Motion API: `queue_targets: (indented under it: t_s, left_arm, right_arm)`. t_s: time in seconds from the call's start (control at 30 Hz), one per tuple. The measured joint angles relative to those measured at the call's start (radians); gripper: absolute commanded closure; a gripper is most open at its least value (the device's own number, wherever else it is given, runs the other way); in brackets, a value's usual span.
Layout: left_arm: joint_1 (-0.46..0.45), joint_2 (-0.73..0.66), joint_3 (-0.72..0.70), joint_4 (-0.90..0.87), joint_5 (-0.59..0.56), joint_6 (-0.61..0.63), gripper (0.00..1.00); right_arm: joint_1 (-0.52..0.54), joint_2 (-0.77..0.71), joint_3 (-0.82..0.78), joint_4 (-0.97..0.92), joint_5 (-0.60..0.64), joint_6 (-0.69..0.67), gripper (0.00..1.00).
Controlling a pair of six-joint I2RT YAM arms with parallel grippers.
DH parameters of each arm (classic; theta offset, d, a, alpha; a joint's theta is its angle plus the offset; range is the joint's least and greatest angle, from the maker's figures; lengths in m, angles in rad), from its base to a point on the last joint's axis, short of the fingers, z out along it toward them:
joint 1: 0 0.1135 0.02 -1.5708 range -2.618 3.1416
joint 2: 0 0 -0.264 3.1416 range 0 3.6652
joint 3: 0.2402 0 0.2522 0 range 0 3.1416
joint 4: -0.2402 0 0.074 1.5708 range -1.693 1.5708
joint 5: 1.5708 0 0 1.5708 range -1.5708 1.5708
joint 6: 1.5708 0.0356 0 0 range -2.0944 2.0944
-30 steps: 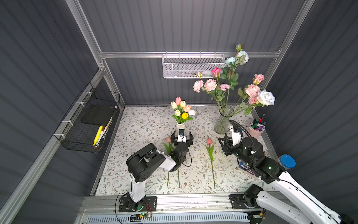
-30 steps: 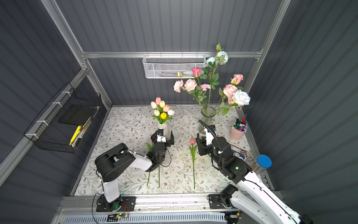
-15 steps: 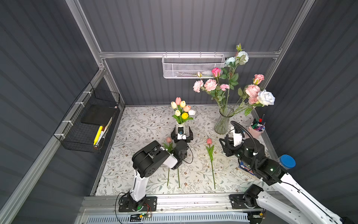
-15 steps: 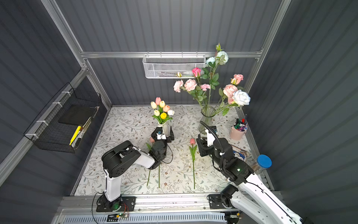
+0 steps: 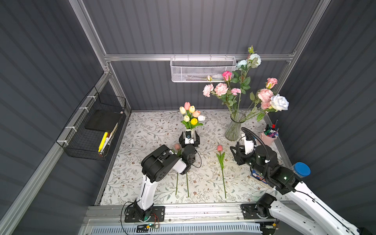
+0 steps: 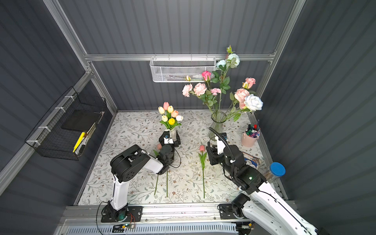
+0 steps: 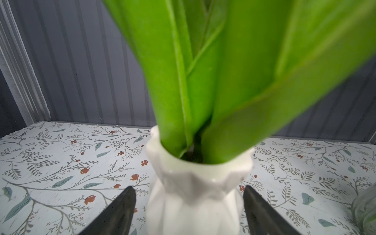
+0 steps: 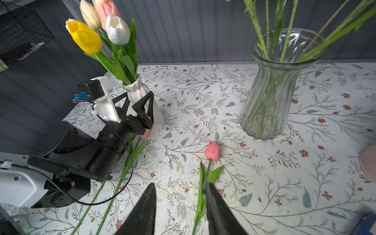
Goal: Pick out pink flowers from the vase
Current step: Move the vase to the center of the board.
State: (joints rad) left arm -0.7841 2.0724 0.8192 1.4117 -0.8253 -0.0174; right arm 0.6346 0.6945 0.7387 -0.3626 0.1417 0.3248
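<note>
Left wrist view: left gripper (image 7: 188, 188) is open, one finger on each side of the white ceramic vase (image 7: 193, 211). There's a thin gap on both sides and no contact that I can make out. Broad green leaves (image 7: 203, 81) fill everything above the jaws; the blooms are out of frame.

I read the step as bracing this vase so a stem can be drawn out. I'd close slowly and centred on the body just below the flared rim. The glaze looks slick and the foot narrow, so an off-centre squeeze could tip it. Keep the leaves out of the pinch.

Right wrist view: right gripper (image 8: 179, 184) has its jaws part-open and empty, hovering over the desk (image 8: 274, 183). A loose pink tulip (image 8: 212, 150) lies flat just ahead of its fingertips, stem running under them. It has a closed salmon-pink bud, two broad leaves and a long thin green stem. A second pink bud (image 8: 145, 133) pokes out right beneath the left gripper, and two stems trail back along that arm.

Not yet pulled: the tall pink tulip (image 5: 187, 105) straight above the left gripper, top of the bunch, among cream, yellow and white ones. A peach-pink tulip (image 5: 196, 113) sits just beside it. The pink carnation sprays (image 5: 220, 89) and pink roses stand in the glass vase (image 8: 270, 91), ahead of the right gripper.
</note>
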Motion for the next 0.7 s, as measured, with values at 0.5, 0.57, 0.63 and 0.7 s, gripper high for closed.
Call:
queue_targets:
  t_s: [0.5,0.57,0.63,0.7]
  left_arm:
    - [0.042,0.043,0.032,0.005,0.095,0.005,0.38]
    - [0.044,0.044,0.032,0.010,0.104,0.011,0.44]
    - [0.045,0.045,0.032,0.013,0.113,0.011,0.52]
    - [0.048,0.045,0.031,0.016,0.125,0.011,0.60]
  right_arm:
    - [0.000,0.011,0.000,-0.010,-0.008,-0.005,0.59]
    - [0.000,0.013,0.000,-0.009,-0.009,-0.005,0.59]
    - [0.000,0.014,0.000,-0.008,-0.011,-0.005,0.59]
    - [0.000,0.016,0.000,-0.006,-0.011,-0.004,0.59]
